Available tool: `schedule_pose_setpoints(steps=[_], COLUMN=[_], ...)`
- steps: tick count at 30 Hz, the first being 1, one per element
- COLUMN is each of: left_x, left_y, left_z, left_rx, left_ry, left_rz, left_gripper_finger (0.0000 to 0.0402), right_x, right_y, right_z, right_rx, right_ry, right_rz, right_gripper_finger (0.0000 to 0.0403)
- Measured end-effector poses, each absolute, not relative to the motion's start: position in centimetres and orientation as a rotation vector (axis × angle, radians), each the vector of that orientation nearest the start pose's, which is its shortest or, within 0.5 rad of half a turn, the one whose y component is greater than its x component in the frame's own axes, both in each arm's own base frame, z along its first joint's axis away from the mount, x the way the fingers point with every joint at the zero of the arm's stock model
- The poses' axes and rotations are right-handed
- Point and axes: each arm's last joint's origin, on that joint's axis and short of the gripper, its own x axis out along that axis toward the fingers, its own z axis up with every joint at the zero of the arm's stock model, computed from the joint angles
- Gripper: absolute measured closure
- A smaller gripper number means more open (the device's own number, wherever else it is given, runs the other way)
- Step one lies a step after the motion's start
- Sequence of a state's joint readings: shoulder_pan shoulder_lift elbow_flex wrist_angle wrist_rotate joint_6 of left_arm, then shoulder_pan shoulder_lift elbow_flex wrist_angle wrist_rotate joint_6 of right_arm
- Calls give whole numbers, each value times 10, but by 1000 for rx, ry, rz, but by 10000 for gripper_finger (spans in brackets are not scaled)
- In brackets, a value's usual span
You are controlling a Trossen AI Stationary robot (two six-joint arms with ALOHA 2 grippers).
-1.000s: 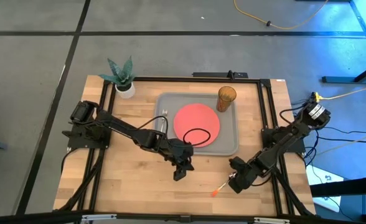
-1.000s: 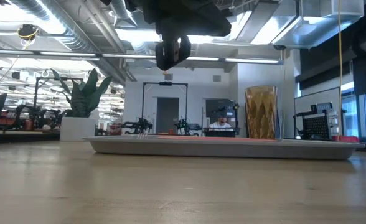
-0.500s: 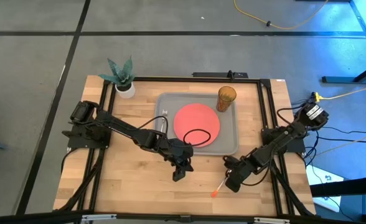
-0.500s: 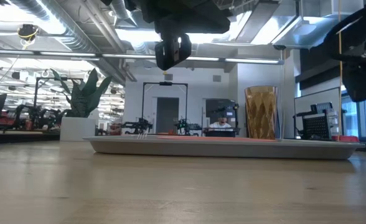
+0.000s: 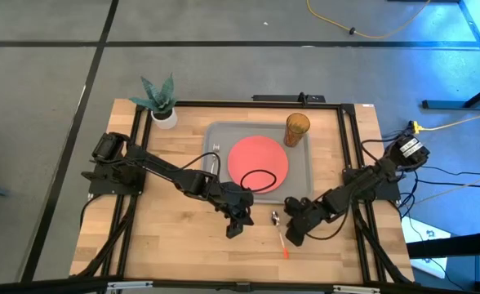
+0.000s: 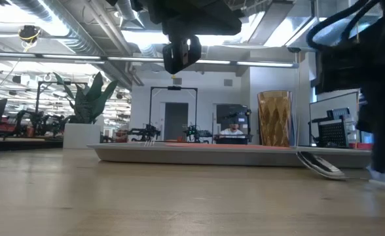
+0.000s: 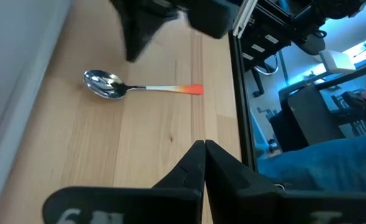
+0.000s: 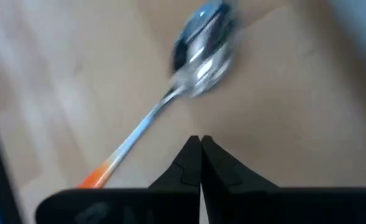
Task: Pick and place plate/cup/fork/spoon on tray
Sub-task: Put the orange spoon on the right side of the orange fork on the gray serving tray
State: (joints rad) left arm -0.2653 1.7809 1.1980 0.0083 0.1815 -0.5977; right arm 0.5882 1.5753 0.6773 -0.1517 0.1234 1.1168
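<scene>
from where i stand most of it looks done. the coral-red plate (image 5: 257, 162) lies flat in the grey tray (image 5: 304, 189), and the amber cup (image 5: 296, 129) stands upright in the tray's far corner on the right arm's side, just beside the plate. something thin and metallic rests at the tray's edge on the left arm's side, probably the fork (image 5: 213, 160), though it is too small for me to be sure.

the spoon (image 5: 279, 231) is what's left. it lies on the bare wooden surface (image 5: 166, 237) just off the tray's near edge, bowl toward the tray and orange handle pointing away, touching nothing.

the right gripper (image 5: 290, 235) hangs low right next to the spoon with its jaws pressed together and holding nothing; its wrist camera looks straight down on the spoon's bowl. the left gripper (image 5: 235, 229) hovers close by on the spoon's other side, jaws also closed and empty.

so i judge one item remains: the right jaws would need to part, take the spoon and carry it into the tray.
</scene>
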Motion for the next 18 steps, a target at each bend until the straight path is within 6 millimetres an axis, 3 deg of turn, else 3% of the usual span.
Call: schedule_pose_setpoints(steps=[11,18], left_x=[379,379], left_y=[-107,-106], left_z=[225,225], left_rx=[-539,-586], left_ry=[677,682], left_rz=[-210,-190], left_gripper_finger=[402,402], right_x=[243,243], right_y=[163,163], right_z=[158,182], right_rx=[577,405], right_ry=[1074,1196], right_rz=[35,14], right_gripper_finger=[402,402])
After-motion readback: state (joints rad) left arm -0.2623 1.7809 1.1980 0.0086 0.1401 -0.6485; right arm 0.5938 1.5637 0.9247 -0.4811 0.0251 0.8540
